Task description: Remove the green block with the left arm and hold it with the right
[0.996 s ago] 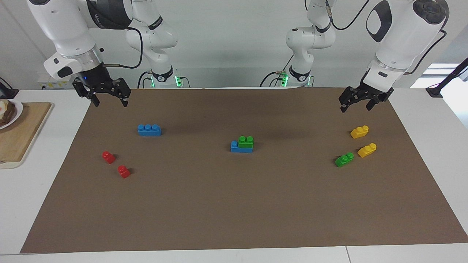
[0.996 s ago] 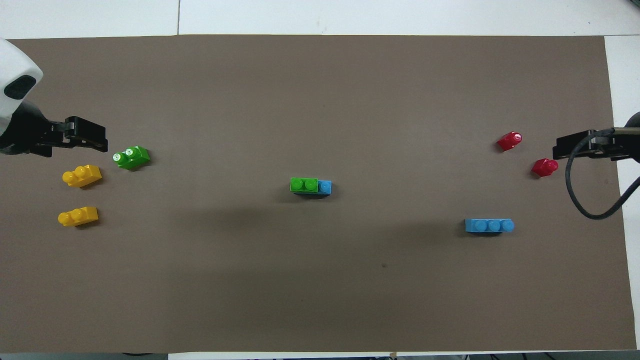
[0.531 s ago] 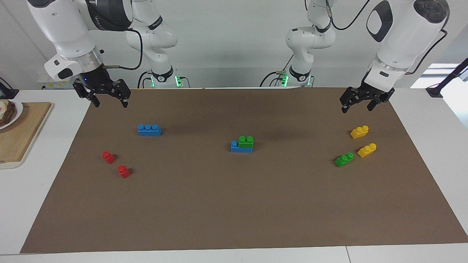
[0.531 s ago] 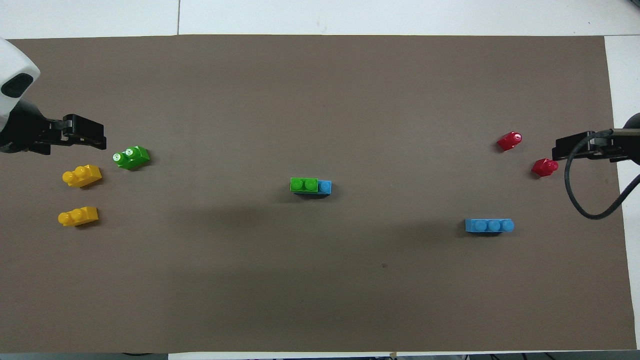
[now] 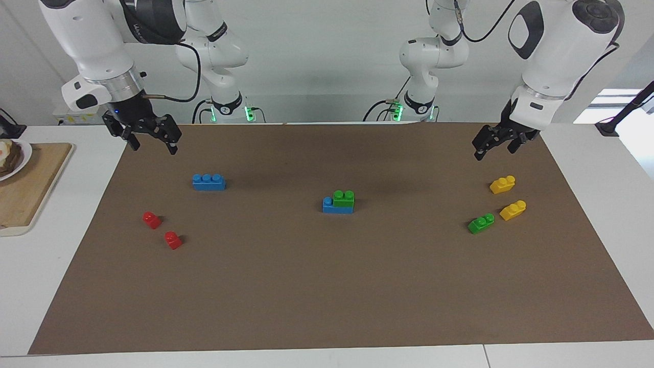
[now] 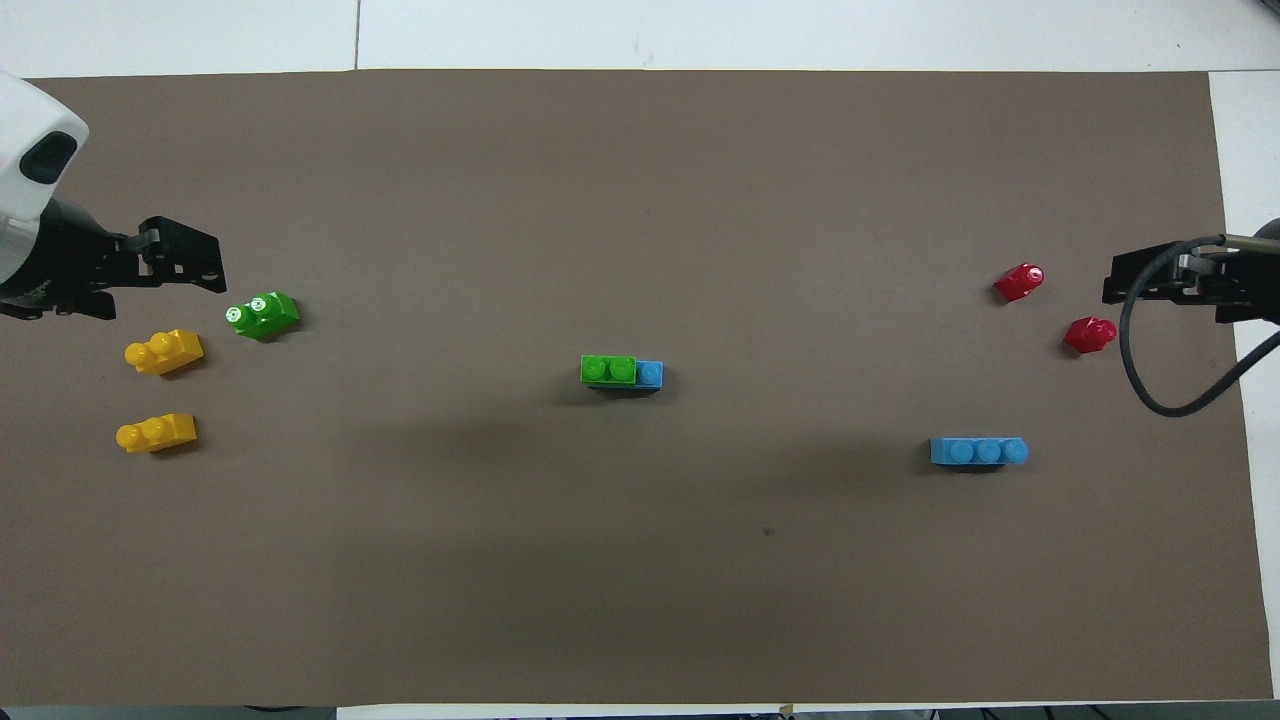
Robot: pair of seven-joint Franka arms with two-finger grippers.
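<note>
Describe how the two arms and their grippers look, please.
Both arms have glossy white rounded shells with dark grey joints. The left gripper and the right gripper are black, each on a silver metal wrist ring. Black cables loop along both arms. The bases glow with green lights.

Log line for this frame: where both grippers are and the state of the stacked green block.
left gripper: raised over mat corner, open | right gripper: raised over mat corner, open | green block: on blue brick, mid-mat, untouched

Left gripper (image 5: 491, 146) and right gripper (image 5: 151, 139) aloft, agape
</note>
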